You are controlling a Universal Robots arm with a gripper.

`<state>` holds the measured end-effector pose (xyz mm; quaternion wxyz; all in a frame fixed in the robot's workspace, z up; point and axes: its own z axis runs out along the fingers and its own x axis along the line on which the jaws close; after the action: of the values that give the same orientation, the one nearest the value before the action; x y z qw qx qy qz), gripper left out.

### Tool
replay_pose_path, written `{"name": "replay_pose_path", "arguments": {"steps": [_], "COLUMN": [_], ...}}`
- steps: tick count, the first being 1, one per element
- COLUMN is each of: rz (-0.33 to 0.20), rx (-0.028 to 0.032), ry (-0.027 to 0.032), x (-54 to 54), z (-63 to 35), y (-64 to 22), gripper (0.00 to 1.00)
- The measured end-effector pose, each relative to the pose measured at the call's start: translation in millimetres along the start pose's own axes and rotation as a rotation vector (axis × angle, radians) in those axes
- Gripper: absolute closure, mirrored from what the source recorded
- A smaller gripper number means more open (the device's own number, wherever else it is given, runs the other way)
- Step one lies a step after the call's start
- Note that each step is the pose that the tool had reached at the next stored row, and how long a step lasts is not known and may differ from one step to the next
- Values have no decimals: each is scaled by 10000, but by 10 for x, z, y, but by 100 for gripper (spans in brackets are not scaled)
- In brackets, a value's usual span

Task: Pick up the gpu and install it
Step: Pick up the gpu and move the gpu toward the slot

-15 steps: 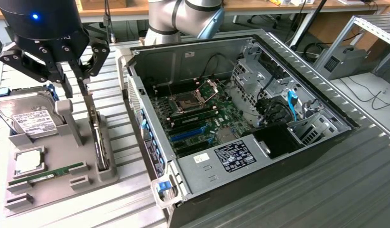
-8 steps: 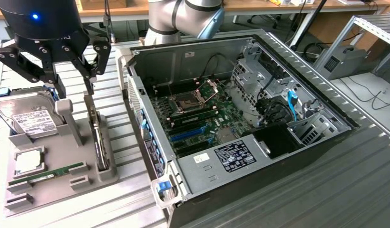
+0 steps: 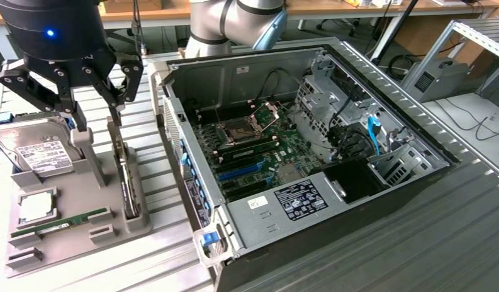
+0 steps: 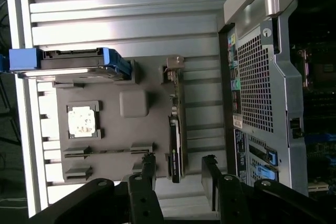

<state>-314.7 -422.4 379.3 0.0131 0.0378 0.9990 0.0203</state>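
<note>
Exterior view first: a slatted metal table (image 3: pixel 395 243) carries an open computer case (image 3: pixel 233 79) lying on its side, motherboard exposed, and just beside it, toward the exterior view's left, a grey holder (image 3: pixel 136 228) of parts. Above the holder's far end hangs the black gripper (image 3: pixel 99 118), its fingers spread wide and holding nothing. The wrist view shows a clear gap on each side between the finger pads (image 4: pixel 148 166) and the card they straddle, so there is no contact. At the holder's far corner, on the edge away from the case, a silver hard drive (image 3: pixel 38 155) with a white label leans in its cradle. The gpu (image 3: pixel 126 176) stands on its long edge in a slot along the holder's edge nearest the case — a thin, dark card, with its metal bracket at the far end in the wrist view and its other end between the fingertips. A square processor sits in a recess midway along the holder's outer edge, and a narrow green RAM stick (image 3: pixel 59 223) lies near the holder's near corner.
</note>
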Motion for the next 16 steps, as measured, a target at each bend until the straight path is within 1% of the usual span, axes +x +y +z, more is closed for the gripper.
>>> {"name": "replay_pose_path", "arguments": {"steps": [12, 16], "rz": [0, 0], "rx": [0, 1], "ry": [-1, 0], "x": [5, 8], "z": [219, 305], "y": [-9, -13], "gripper": [52, 52]}}
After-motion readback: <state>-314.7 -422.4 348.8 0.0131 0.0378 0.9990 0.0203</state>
